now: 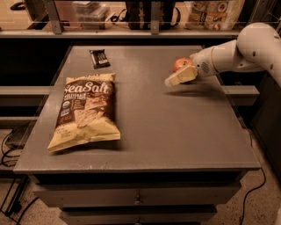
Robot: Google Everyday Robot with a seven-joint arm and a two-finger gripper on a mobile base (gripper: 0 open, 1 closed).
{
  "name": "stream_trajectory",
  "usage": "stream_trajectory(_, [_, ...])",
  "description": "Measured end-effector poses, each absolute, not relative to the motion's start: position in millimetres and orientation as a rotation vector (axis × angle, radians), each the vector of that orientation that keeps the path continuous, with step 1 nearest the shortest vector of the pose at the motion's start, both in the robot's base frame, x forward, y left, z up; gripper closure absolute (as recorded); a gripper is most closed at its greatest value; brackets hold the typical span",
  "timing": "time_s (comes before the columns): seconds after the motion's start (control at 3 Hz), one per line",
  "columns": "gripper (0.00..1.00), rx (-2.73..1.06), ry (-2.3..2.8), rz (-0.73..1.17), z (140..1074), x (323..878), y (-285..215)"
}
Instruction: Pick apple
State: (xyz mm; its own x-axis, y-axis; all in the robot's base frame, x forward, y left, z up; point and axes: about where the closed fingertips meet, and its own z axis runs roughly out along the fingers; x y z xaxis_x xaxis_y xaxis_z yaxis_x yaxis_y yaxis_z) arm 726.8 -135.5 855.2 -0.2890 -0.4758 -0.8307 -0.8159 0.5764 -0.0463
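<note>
The apple [180,64] is small, round and red, and sits on the grey table [175,132] at the far right. My gripper [177,76] reaches in from the right on a white arm [237,52]. It is low over the table, right in front of the apple, covers the apple's lower part and points left. Whether it touches the apple does not show.
A large Sea Salt chip bag [85,110] lies on the left half of the table. A small dark snack bar [99,58] lies at the back left. A shelf with bags and boxes [210,13] runs behind the table. Drawers [138,200] are under the front edge.
</note>
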Motion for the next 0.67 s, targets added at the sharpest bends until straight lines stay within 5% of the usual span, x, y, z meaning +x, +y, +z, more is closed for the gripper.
stream_trajectory(0.67, [0.42, -0.988, 1.941, 0.468, 856.2, 736.9, -151.9])
